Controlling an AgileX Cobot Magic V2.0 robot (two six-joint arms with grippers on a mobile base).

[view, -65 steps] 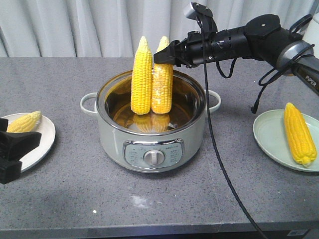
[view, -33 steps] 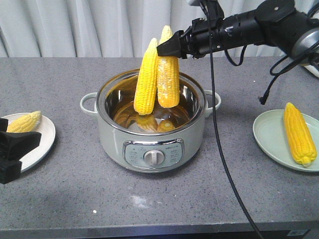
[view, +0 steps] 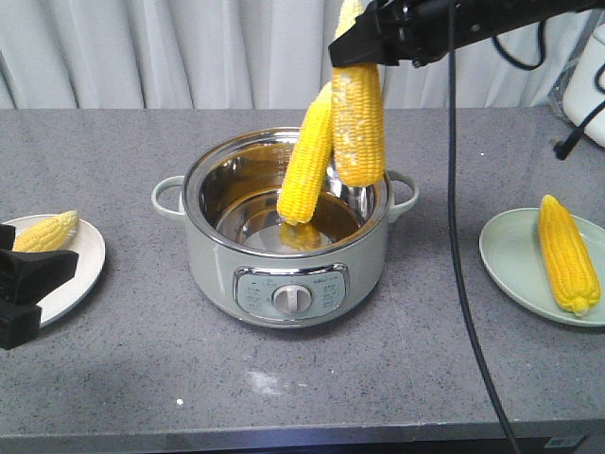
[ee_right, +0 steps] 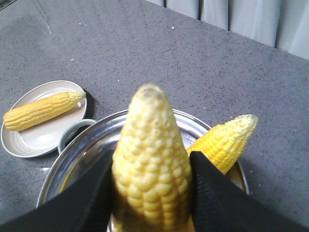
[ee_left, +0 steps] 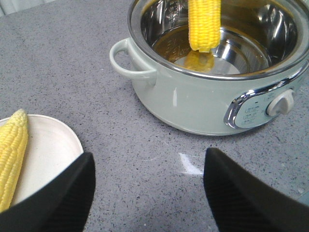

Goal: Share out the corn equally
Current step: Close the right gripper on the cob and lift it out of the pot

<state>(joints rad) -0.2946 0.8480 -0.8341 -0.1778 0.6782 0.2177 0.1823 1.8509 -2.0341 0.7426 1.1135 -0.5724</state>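
Observation:
My right gripper [view: 356,49] is shut on a pale corn cob [view: 358,123] and holds it upright above the pot [view: 217,255]. In the right wrist view the gripper [ee_right: 152,162] pinches this cob [ee_right: 150,145] from both sides. A deeper yellow cob [view: 307,168] leans tilted against the held one, its lower end inside the pot; it also shows as a cob [ee_right: 223,141] behind the fingers. Another cob [view: 45,232] lies on the white plate [view: 80,274] at left. One more cob [view: 568,252] lies on the green plate [view: 515,265] at right. My left gripper [ee_left: 148,191] is open over bare counter beside the white plate [ee_left: 53,150].
The pot has side handles [view: 168,194] and a front dial [view: 292,299]. A black cable [view: 452,236] hangs from the right arm down across the counter. A white appliance [view: 588,80] stands at the back right. Curtains close off the back.
My right gripper has risen with the pale cob, lifting it out of the pot. The deeper yellow cob has tipped over to the right and leans against it.

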